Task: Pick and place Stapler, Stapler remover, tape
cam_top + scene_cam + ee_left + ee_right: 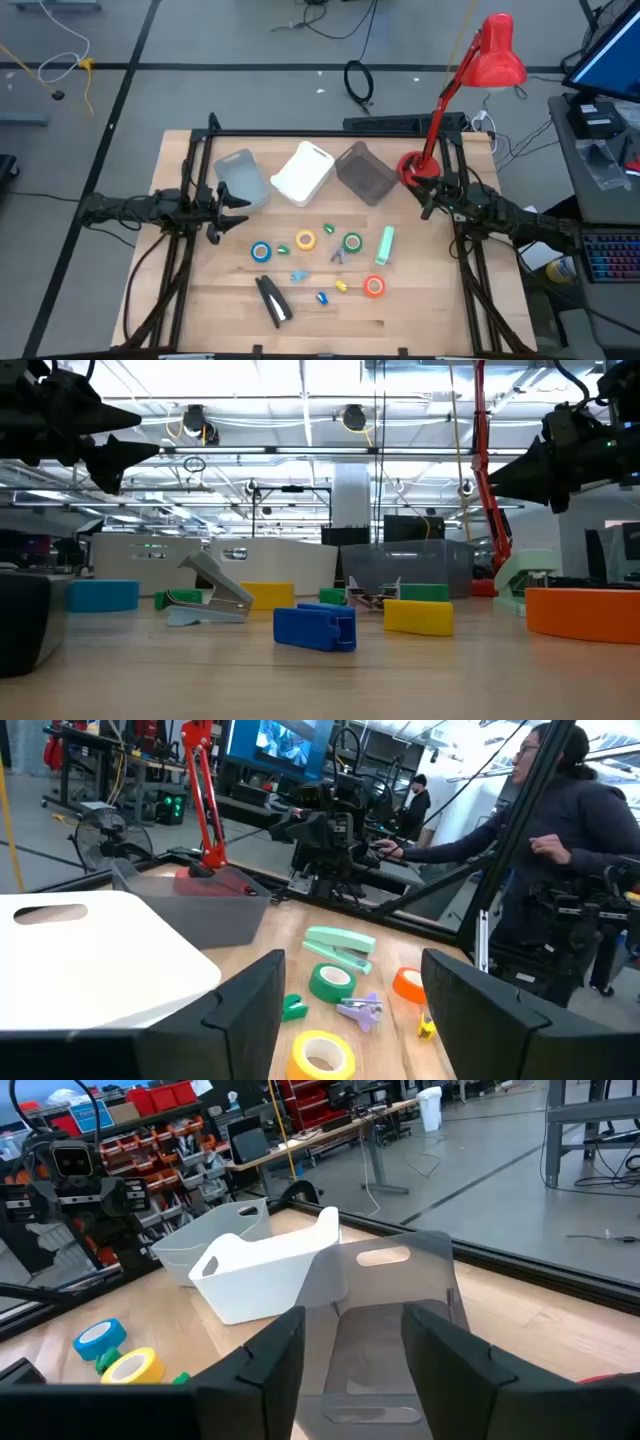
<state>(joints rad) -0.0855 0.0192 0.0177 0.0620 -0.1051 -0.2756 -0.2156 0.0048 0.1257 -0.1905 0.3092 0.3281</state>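
The blue tape roll (261, 251) lies flat on the surface (420, 310), nearest your left tool (216, 209), whose fingers stand apart and empty. Drop straight over it, straddling the rim. The right tool (430, 199) waits, parted, by the grey bin (364, 172).

Grey floor (250, 40) all round the wooden table (420, 310), crossed by dark seams and loose cables. A red desk lamp (497, 55) leans in over the table's far right corner. Off to the right, a lit monitor (612, 55) above a keyboard (612, 258). Ceiling strip lights (300, 405) glow overhead; shelves of red bins (165, 1135) line the back, and a person (570, 840) stands beside the table.
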